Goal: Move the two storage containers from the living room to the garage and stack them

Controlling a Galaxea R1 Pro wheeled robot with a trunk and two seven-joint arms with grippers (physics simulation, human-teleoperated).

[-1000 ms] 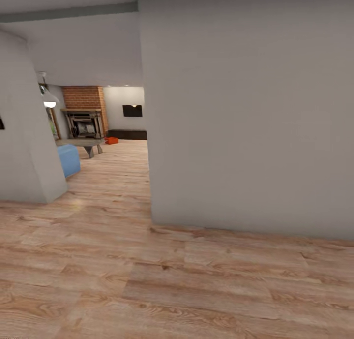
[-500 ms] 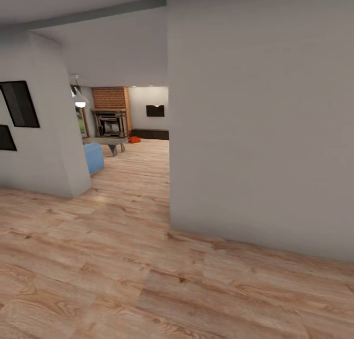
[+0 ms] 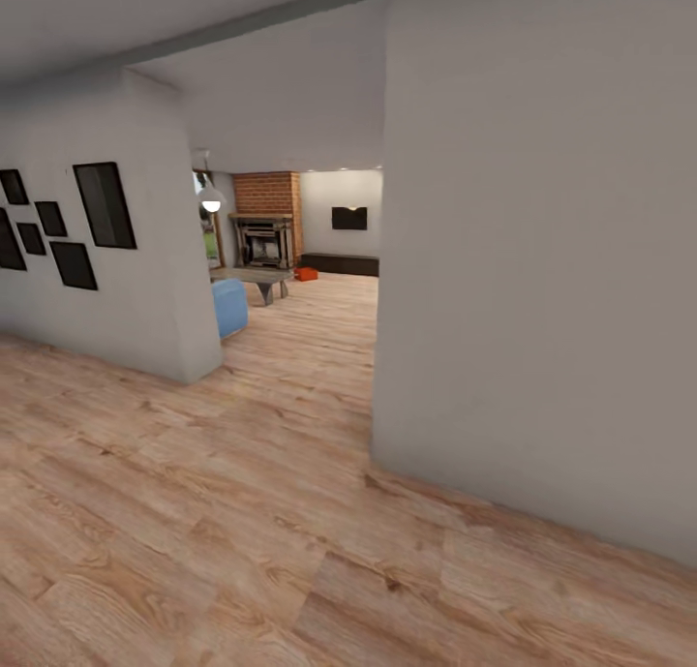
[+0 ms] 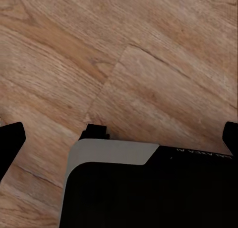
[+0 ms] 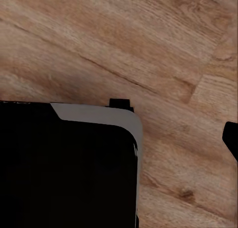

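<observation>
Left hand spread wide, empty, above wood floor.

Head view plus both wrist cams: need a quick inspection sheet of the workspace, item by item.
Surface: light wood plank floor in the head view and under both wrist cameras.
Job's things: an orange-red object far off on the floor beside the brick fireplace; too small to tell how many containers.
Clutter: blue sofa and a low table along the way.
Grippers: left gripper with dark fingertips wide apart at the frame's edges, nothing between them; right gripper only one fingertip at the frame's edge, state unclear.
Cables: nothing seen.
Surroundings: grey wall close ahead, dark picture frames on the other wall, hanging lamp.
</observation>
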